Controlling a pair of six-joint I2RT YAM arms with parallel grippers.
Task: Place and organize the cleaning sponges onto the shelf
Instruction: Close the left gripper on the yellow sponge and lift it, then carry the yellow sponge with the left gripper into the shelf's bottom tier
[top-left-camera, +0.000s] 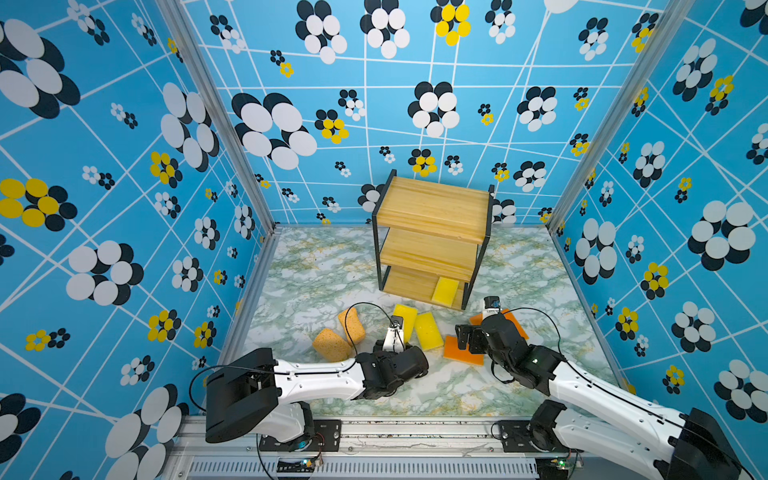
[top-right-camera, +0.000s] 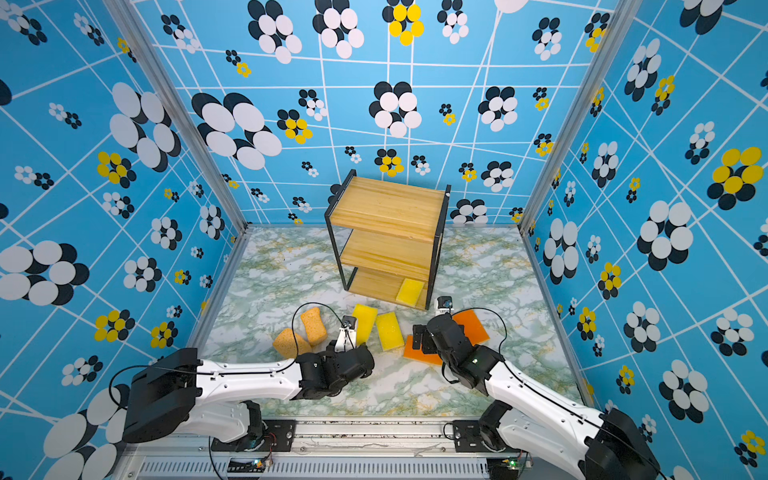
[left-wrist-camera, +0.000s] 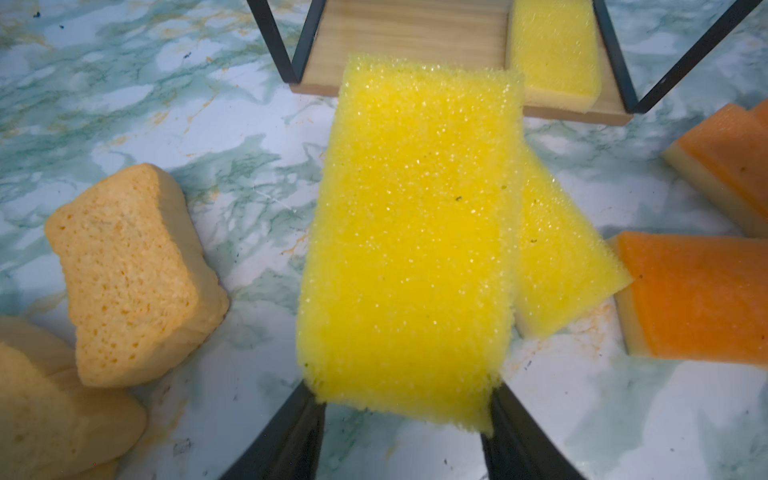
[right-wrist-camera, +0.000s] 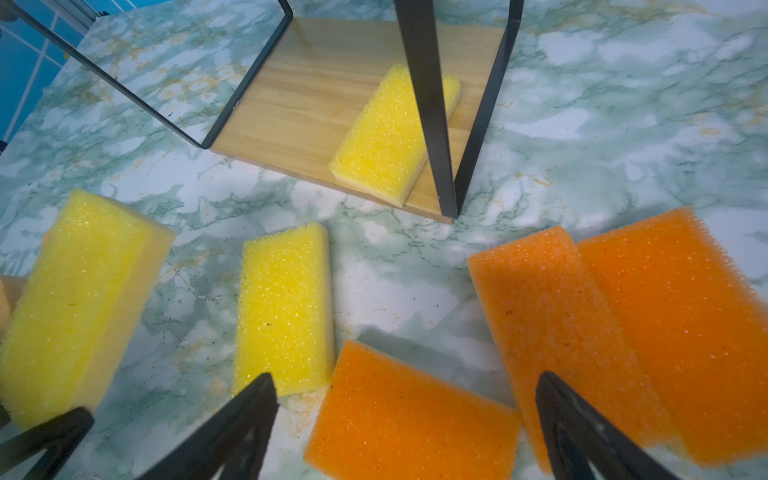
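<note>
Eight sponges in view; clock directions read off the top views, 12 at the back wall; shelf (top-left-camera: 432, 208) stands at the 12 end of the marbled surface (top-left-camera: 316, 266), three wooden tiers in a black frame.

Shelved yellow sponge (top-left-camera: 445, 291) lies flat on the bottom tier, at that tier's 4 o'clock corner, just inside the front post.

Left fingers (left-wrist-camera: 286, 440) pinch the held yellow sponge (left-wrist-camera: 409, 249) at its near short end, one finger against each long edge; it sits at 7 o'clock from the shelf, long axis aimed toward 12 at the bottom tier, scrub face up; in the left wrist view it overlaps the loose yellow sponge (left-wrist-camera: 565, 274), so it looks raised; cannot tell whether its far end clears the surface.

Loose yellow sponge lies flat at 4 o'clock of the held one, just beside it.

Rear tan sponge (top-left-camera: 351, 324) sits at 9 o'clock of the held one; front tan sponge (top-left-camera: 330, 345) is butted against it at its 8 o'clock.

Right fingers (right-wrist-camera: 245, 424) are spread wide, gripping nothing, above the near orange sponge (right-wrist-camera: 411, 415); that one lies flat at 4 o'clock of the loose yellow.

Overlapped orange pair (right-wrist-camera: 552, 316) lies at 2 o'clock of the near orange sponge; in both top views the right arm hides most of it.
</note>
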